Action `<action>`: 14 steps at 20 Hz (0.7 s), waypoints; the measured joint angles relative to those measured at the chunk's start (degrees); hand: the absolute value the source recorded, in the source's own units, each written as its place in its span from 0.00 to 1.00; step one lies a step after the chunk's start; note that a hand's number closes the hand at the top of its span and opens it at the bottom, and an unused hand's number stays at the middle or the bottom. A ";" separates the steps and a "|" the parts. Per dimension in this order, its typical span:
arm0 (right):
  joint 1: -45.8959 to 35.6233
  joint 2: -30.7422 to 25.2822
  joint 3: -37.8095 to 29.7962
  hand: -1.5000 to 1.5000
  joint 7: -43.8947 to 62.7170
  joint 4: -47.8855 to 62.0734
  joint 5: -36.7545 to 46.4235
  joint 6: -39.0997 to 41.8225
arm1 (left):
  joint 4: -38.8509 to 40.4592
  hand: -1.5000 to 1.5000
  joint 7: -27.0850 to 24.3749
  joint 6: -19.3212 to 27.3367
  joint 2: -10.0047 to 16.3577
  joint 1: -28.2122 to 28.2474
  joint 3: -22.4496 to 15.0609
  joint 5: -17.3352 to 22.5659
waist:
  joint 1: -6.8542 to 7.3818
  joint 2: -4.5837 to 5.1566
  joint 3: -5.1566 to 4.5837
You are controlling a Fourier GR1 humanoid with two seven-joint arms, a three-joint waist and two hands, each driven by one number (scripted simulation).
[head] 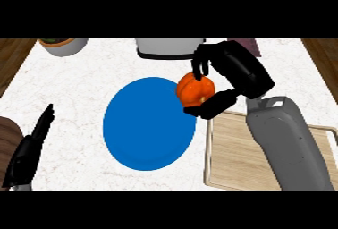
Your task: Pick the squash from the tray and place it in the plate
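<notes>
In the head view, the right hand (239, 70) is clamped on the orange squash (193, 89), with fingers curled over its top and the thumb under its lower side. The squash sits above the right rim of the blue plate (142, 129), just beside the far-left corner of the wooden tray (232, 150), so it is already off the tray.

The step in hand looks like the carry to the plate. To do it well, the hand should travel further left until the squash is over the plate's middle rather than its edge. It should then go down low before the fingers spread, since a rounded squash may roll.

The plate's blue face has nothing lying on it. The part of the tray not hidden by the forearm shows only bare wood. A pale bowl (64, 46) at the top left holds something brown and green, cut off by the view's edge. What the white pot (168, 48) holds cannot be told.

The left hand (30, 148) rests at the lower left with its fingers straight.
</notes>
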 measured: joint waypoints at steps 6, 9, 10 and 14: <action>-3.65 6.99 7.39 1.00 8.60 4.88 2.29 -2.14 | 0.82 0.50 -0.54 -1.40 0.63 -0.60 0.82 0.38 | 0.54 0.13 0.00; -5.23 8.28 12.07 1.00 10.36 10.20 1.74 -5.27 | 1.59 0.50 -1.34 -1.39 0.38 -0.51 0.70 -0.13 | 0.89 0.23 0.00; -5.63 8.54 13.25 1.00 10.71 11.59 1.33 -6.03 | 1.73 0.50 -1.34 -1.64 0.55 -0.73 0.97 -0.03 | 0.86 0.25 -0.01; -8.20 9.13 19.20 1.00 11.25 19.53 -1.80 -11.37 | 0.23 0.50 -0.85 -1.80 0.00 -0.15 0.61 -0.33 | 1.36 0.34 0.01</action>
